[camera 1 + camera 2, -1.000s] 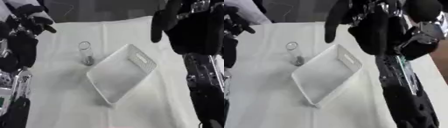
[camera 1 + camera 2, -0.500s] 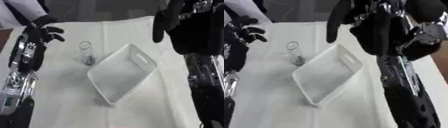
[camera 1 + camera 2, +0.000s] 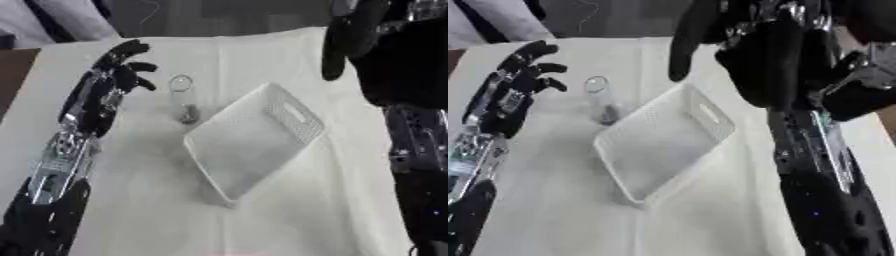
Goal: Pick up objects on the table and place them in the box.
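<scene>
Task looks barely begun. The white box [image 3: 254,145], a shallow perforated basket with a slot handle in its far wall, lies skewed on the cloth-covered table [image 3: 289,220] and holds nothing that I can see. Only one object is visible to go in: a clear tube [image 3: 183,99], dark at the bottom, standing on the cloth just off the box's left rim, near it but apart from it. It looks like glass or clear plastic, slim and round, so my guess is it would tip if nudged. The left hand [image 3: 118,75] hovers just left of the tube's top end, fingers spread and slightly bent, nothing in them, not touching the tube. The right hand [image 3: 750,45] hangs high over the box's far right side, dark and close to the camera; it points upward and the fingers seem half bent, with nothing held. Left to do: grasp the tube, carry it over the rim, release it.
</scene>
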`<state>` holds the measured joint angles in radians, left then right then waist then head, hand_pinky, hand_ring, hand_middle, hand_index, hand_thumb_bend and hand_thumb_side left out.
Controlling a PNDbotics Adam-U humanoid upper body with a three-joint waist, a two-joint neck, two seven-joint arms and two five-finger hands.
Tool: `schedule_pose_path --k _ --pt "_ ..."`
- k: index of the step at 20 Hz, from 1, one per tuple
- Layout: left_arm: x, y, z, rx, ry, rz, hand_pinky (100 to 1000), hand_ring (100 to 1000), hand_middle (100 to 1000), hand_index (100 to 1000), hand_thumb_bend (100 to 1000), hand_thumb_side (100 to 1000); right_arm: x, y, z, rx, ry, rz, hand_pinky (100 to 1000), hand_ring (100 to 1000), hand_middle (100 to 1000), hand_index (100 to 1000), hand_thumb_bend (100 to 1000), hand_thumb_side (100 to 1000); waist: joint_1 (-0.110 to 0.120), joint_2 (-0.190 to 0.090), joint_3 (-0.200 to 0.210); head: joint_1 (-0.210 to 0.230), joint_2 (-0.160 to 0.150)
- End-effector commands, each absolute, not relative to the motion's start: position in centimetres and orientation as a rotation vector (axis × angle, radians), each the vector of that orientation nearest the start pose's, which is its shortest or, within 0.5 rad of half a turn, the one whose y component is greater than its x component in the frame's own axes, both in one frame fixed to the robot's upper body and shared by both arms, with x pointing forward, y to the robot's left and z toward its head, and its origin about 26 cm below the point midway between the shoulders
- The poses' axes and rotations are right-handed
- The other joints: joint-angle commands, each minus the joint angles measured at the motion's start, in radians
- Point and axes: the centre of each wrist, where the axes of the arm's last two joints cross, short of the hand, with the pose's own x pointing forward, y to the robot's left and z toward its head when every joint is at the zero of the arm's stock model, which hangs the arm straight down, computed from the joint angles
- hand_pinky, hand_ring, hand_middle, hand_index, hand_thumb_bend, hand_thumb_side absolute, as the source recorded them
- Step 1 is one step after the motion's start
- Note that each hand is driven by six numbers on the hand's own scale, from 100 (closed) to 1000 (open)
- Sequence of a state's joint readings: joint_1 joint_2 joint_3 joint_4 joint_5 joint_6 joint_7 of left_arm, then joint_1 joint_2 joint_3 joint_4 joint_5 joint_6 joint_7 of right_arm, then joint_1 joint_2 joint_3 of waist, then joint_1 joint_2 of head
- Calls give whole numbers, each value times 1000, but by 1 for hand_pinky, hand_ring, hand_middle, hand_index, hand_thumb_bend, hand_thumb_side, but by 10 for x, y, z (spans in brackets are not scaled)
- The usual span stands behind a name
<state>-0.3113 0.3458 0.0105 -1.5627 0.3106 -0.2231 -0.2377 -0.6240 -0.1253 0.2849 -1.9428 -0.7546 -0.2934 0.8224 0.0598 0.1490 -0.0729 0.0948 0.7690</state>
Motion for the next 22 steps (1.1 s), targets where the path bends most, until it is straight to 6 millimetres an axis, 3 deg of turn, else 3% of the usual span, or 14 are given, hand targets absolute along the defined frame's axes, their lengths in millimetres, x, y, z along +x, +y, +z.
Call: schedule_pose_path --k 1,8,12,22 --pt "354 307 115 -218 -2051 -384 617 785 858 934 347 587 304 -123 256 -1527 2374 -1184 544 657 825 360 100 966 2 -12 3 29 1" --pt "357 301 115 -200 -2058 -445 652 812 873 930 362 521 303 -123 255 -1531 2372 -1202 543 656 825 356 100 965 6 -6 7 38 1" --pt "357 298 120 -143 -2069 -636 776 883 932 967 348 552 303 -123 255 -1531 2374 -1212 543 656 824 352 100 962 7 -2 5 43 1" --pt "364 299 135 111 -2170 -801 761 865 892 928 384 476 301 -124 256 -1522 2373 -1219 538 646 823 344 100 963 3 1 1 53 1"
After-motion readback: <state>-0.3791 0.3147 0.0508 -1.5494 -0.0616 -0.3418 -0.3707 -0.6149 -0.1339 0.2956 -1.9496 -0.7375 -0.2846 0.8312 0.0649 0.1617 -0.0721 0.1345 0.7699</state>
